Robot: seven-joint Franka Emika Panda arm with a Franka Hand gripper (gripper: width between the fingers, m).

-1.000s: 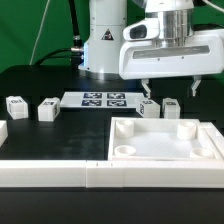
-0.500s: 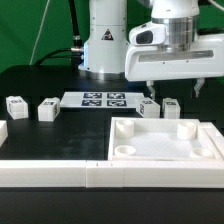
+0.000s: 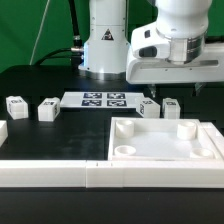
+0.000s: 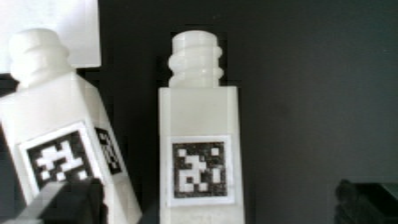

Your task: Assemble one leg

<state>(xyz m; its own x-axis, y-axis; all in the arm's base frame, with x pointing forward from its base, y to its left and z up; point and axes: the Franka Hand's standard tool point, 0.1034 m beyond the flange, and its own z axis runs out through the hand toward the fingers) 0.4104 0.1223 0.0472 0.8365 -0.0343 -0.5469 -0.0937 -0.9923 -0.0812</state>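
- My pincer [image 3: 172, 89] is released: both views show the jaws spread wide with nothing gripped between them.
- In the exterior view it hangs above the table [image 3: 40, 80], its tips clear of the parts underneath.
- The leg [image 3: 171, 106] rests on the black table directly under the pincer, just behind the far edge of the tray-like piece [image 3: 165, 145].
- In the wrist view this leg [image 4: 201, 130] sits in the middle of the gap between my fingers [image 4: 63, 200]. Neither finger touches it.
- It is a white squarish post with a ridged knob at one end and a black-and-white tag on the face turned to the camera.
- A neighbouring leg [image 3: 150, 107] lies just beside it, towards the exterior view's left. The wrist view shows this one [image 4: 63, 120] tilted relative to the first, with a narrow dark gap between them.
- One finger tip overlaps the neighbouring leg's tagged end in the wrist view; whether they touch I cannot tell.
- A third leg [image 3: 15, 104] and a fourth leg [image 3: 47, 110] lie well apart from the pincer, at the exterior view's left.
- The marker board [image 3: 104, 99] lies flat between the two pairs of legs.
- Long white bars [image 3: 60, 175] run along the near edge of the table.
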